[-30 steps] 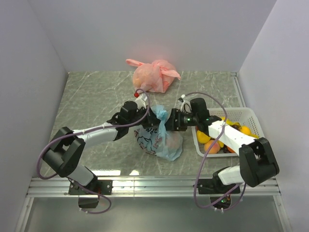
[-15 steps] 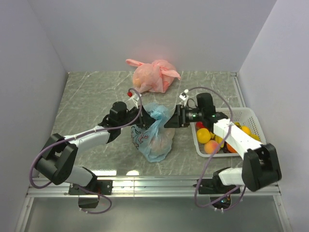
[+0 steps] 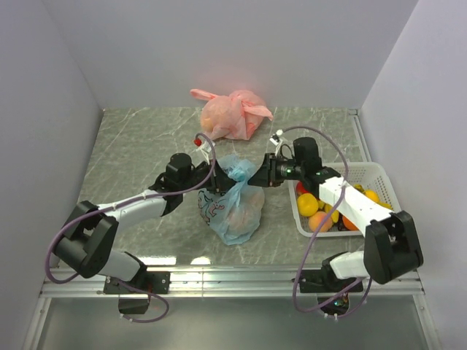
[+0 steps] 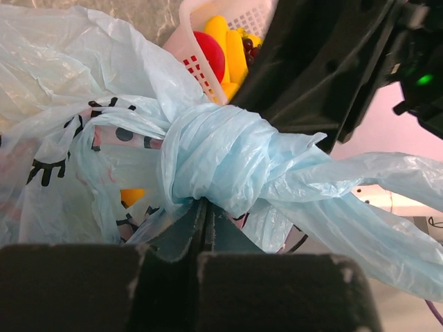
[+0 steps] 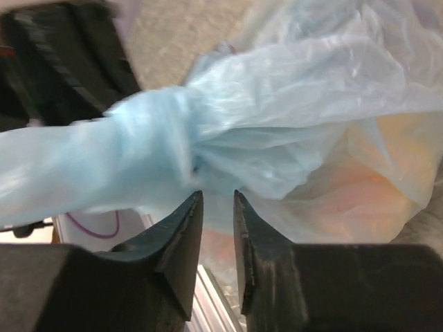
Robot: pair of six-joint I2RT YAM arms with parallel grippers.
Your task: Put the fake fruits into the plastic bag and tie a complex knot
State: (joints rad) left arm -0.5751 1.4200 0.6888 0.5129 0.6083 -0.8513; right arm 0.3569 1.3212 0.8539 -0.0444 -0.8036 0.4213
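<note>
The light-blue plastic bag (image 3: 235, 213) lies mid-table with its handles twisted into a knot (image 3: 238, 175) (image 4: 214, 158) (image 5: 156, 131). Fake fruits show through its film as an orange patch (image 4: 131, 196) and a peach blur (image 5: 377, 187). More fruits sit in the basket: yellow (image 3: 308, 205), orange (image 3: 319, 219), red (image 4: 212, 52). My left gripper (image 3: 217, 188) (image 4: 205, 207) is shut on bag plastic just under the knot. From the right, my right gripper (image 3: 257, 174) (image 5: 216, 197) has its tips right below the knot, jaws a narrow gap apart, with nothing clearly pinched.
A white plastic basket (image 3: 380, 175) stands at the right, by the right arm. A knotted pink-orange bag (image 3: 230, 114) rests against the back wall. Walls close in the left, right and back. A metal rail runs along the near edge.
The left gripper and the bag shifted slightly left, then the right gripper pushed in to the knot and its jaws narrowed. The left gripper stayed shut.
</note>
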